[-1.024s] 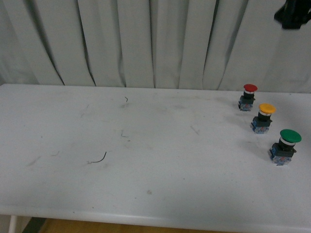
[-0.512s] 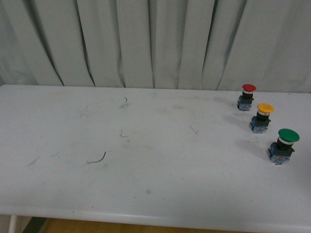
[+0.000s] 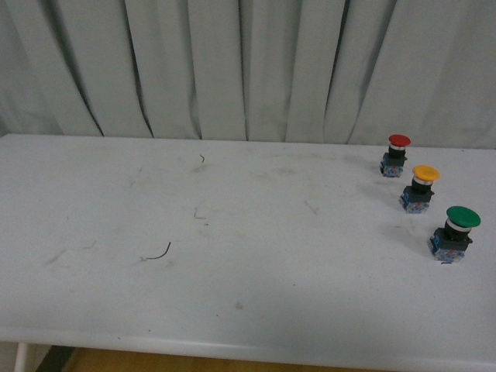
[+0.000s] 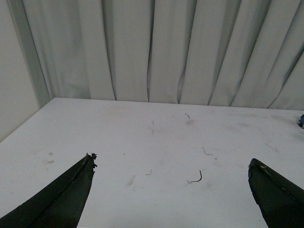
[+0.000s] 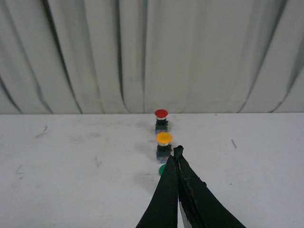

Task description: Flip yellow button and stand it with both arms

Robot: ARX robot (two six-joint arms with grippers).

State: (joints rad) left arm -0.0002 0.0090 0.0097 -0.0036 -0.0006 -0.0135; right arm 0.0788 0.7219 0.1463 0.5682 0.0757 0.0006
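The yellow button [image 3: 421,187] stands upright, cap up, on the white table [image 3: 232,256] at the far right, between a red-capped button [image 3: 396,154] and a green-capped button [image 3: 454,232]. Neither arm shows in the front view. In the right wrist view my right gripper [image 5: 178,150] is shut and empty, its tips high above the table and short of the yellow button [image 5: 164,144]; it partly hides the green cap [image 5: 162,170]. In the left wrist view my left gripper [image 4: 171,164] is open and empty above bare table, far from the buttons.
A grey pleated curtain [image 3: 248,70] hangs behind the table. A thin dark curl of wire [image 3: 157,253] and small scuff marks lie on the table's left half. The table's front edge [image 3: 232,349] runs along the bottom of the front view.
A black arm part at the front view's top right corner one second ago has left the view. The buttons have not moved.
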